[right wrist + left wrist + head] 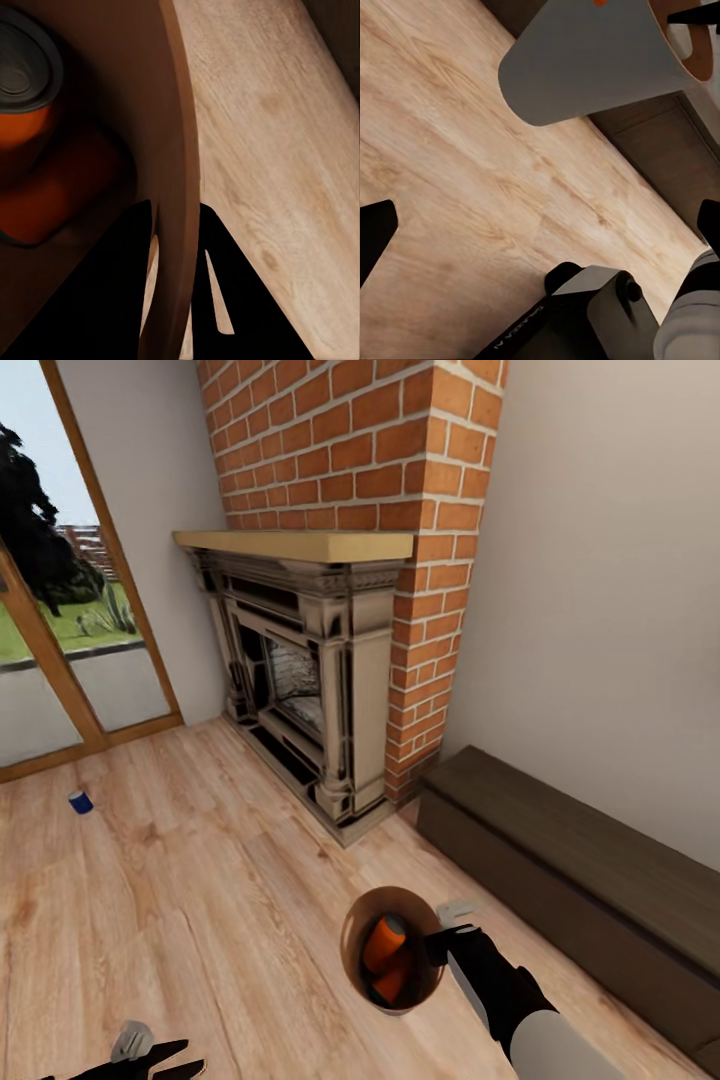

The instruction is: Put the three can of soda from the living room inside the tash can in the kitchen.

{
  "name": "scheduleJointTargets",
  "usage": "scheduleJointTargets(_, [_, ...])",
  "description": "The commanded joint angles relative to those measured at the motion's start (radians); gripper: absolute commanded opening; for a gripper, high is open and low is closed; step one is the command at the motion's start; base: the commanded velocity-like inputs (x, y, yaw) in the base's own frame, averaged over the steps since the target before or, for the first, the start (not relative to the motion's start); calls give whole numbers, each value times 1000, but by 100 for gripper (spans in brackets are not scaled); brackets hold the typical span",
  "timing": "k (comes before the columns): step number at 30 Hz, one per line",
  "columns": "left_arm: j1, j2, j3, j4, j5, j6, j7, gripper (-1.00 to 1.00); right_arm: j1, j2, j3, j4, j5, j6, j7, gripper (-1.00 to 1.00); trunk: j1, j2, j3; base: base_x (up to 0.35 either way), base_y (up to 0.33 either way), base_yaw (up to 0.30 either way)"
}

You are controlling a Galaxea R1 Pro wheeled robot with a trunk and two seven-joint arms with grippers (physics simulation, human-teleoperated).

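Three soda cans counted: two orange cans (385,958) lay inside the trash can (354,950), and one blue can (80,801) sat on the wood plank floor (200,900) near the glass door (70,650), well apart from both arms. Right claw (452,934) was clamped on the bin's rim, one finger inside the wall, one outside, bin carried above the floor. Left claw (160,1060) hung low, fingers apart, holding nothing. Brick fireplace (320,680) stood ahead, a dark low bench (580,890) along the right wall; open floor ran toward the blue can.
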Motion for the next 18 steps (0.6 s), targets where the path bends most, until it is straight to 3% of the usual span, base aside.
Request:
scheduleJointTargets(1, [0,0,0,0,0,0,0,100,-1,1,0,-1,-5,0,5,-100,0,0,0,294,235,290])
scheduleJointTargets(18, [0,0,0,0,1,1,-2,100,-1,1,0,-1,-7,-1,5,-100,0,0,0,295,235,290])
